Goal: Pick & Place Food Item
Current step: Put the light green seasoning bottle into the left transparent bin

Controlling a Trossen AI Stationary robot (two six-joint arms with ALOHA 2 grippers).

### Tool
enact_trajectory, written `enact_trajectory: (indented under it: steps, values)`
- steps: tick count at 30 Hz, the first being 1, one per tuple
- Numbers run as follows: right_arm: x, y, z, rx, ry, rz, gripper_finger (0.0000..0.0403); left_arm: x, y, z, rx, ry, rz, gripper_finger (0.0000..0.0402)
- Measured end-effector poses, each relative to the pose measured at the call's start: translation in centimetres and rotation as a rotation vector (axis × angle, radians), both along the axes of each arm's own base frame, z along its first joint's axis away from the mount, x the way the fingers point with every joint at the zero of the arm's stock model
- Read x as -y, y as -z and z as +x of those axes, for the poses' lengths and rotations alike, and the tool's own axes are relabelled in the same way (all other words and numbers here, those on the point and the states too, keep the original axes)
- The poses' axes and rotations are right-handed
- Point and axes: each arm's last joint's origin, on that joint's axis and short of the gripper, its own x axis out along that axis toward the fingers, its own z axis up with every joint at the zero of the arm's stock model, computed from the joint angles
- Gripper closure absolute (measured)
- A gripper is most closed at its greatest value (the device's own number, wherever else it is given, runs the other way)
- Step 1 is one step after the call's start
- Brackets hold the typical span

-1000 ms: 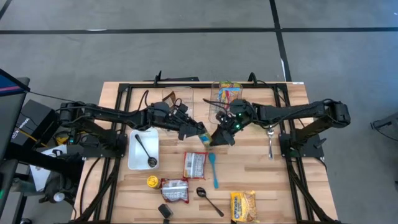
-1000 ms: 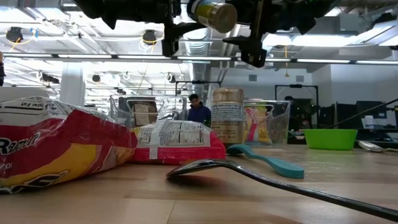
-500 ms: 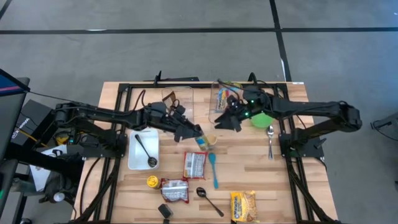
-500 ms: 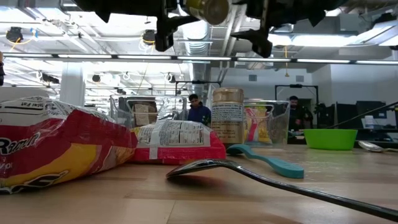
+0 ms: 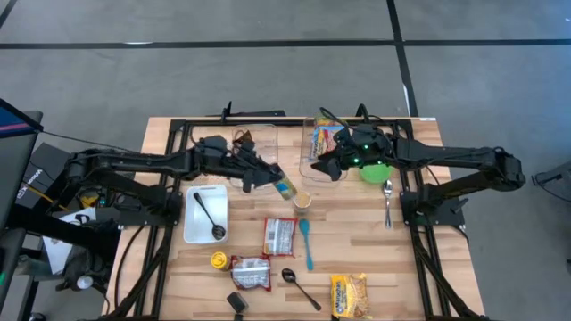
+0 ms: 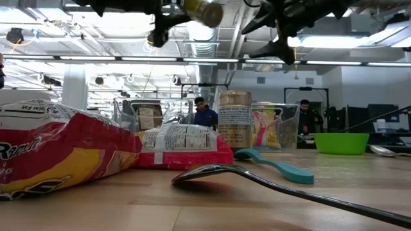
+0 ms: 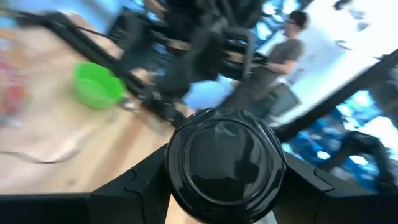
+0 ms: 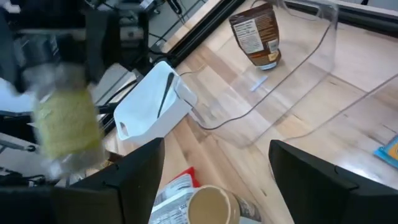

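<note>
Just left of centre in the high view, the spice jar (image 5: 285,188) is held lying diagonally, cap toward upper left, clamped by the left gripper (image 5: 268,178). The right gripper (image 5: 326,168) jaws stand wide, empty.

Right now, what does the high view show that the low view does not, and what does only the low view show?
Only the high view shows the white tray holding a black spoon, and the yellow snack bag. Only the low view shows people in the room behind the table. Both show the left gripper holding a jar in the air, the teal spatula and the green bowl.
</note>
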Motion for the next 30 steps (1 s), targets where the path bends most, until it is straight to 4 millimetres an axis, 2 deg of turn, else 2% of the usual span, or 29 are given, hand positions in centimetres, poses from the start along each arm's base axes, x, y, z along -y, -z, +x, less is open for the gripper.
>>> enact_trajectory:
  steps: [4, 9, 14, 17, 22, 30]
  values:
    - [0.1, 0.1, 0.0, -0.005, 0.04, 0.006, 0.0121, -0.9, -0.8, -2.0, -0.055, -0.125, 0.077, 0.0194]
    - [0.2, 0.0, 0.0, -0.003, 0.066, 0.001, 0.0121, -2.0, -1.4, -4.5, -0.148, -0.388, 0.214, 0.0194]
    - [0.2, 0.0, 0.0, -0.003, 0.079, 0.007, 0.0121, -2.7, -1.3, -5.7, -0.274, -0.649, 0.402, 0.0192]
    - [0.2, 0.1, 0.0, -0.003, 0.079, 0.007, 0.0121, -3.0, -1.2, -5.6, -0.306, -0.709, 0.46, 0.0193]
    - [0.2, 0.1, 0.0, -0.003, 0.078, 0.008, 0.0121, -3.6, -0.1, -4.7, -0.363, -0.708, 0.468, 0.0191]
    - [0.2, 0.1, 0.0, -0.003, 0.08, 0.008, 0.0121, -4.7, 2.9, -2.2, -0.478, -0.656, 0.464, 0.0192]
